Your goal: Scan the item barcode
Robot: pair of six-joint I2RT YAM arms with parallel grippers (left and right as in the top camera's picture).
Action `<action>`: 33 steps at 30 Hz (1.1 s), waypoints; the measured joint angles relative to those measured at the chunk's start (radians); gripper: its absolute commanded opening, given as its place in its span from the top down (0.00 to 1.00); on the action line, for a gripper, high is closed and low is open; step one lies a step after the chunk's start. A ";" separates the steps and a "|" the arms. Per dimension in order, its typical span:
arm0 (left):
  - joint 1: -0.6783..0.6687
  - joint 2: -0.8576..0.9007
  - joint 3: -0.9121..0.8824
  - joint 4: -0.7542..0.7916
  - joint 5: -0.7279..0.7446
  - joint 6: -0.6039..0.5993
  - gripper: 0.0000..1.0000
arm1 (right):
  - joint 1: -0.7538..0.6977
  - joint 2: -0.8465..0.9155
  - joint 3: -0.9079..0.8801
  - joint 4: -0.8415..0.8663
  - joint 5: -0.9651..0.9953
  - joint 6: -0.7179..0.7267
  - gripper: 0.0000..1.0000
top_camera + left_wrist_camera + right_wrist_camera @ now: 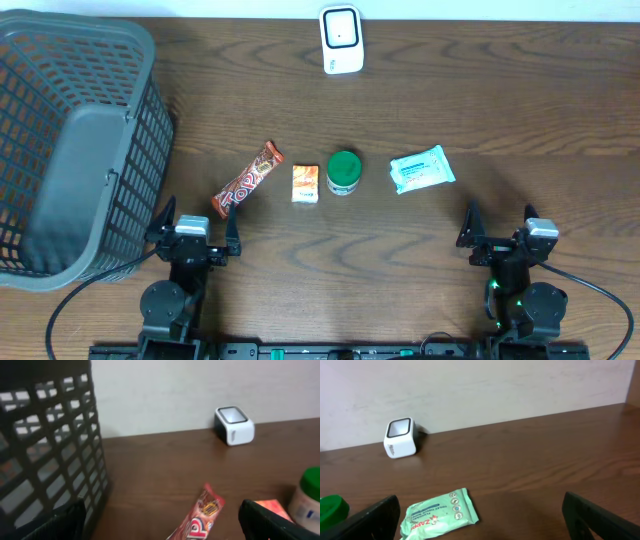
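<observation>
Four items lie in a row mid-table: a red candy bar (247,180), a small orange box (305,184), a green-lidded jar (344,172) and a mint-green wipes pack (421,168). A white barcode scanner (341,39) stands at the far edge. My left gripper (196,233) is open near the front, just in front of the candy bar (200,517), holding nothing. On the right, my other gripper (498,234) is open and empty too, with the wipes pack (440,514) ahead of it to the left. The scanner (233,425) (400,437) shows in both wrist views.
A large grey mesh basket (75,140) fills the left side, close beside my left arm (47,440). A pale wall runs behind the table's far edge. Bare wood lies between the item row and the scanner.
</observation>
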 measured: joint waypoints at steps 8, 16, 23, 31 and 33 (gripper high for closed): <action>0.056 -0.032 -0.004 -0.077 0.018 0.000 0.02 | 0.000 0.000 0.000 0.000 0.000 0.000 0.01; 0.063 -0.032 -0.003 -0.078 0.023 0.000 0.02 | 0.000 0.000 0.000 0.000 0.000 0.000 0.01; 0.063 -0.032 -0.003 -0.079 0.023 0.000 0.02 | 0.000 0.000 0.000 0.000 0.000 0.000 0.01; 0.063 -0.032 -0.003 -0.079 0.023 -0.039 0.02 | 0.000 0.000 0.000 0.000 0.000 0.000 0.01; 0.063 -0.032 -0.003 -0.079 0.023 -0.049 0.02 | 0.000 0.000 0.000 0.000 0.000 0.000 0.01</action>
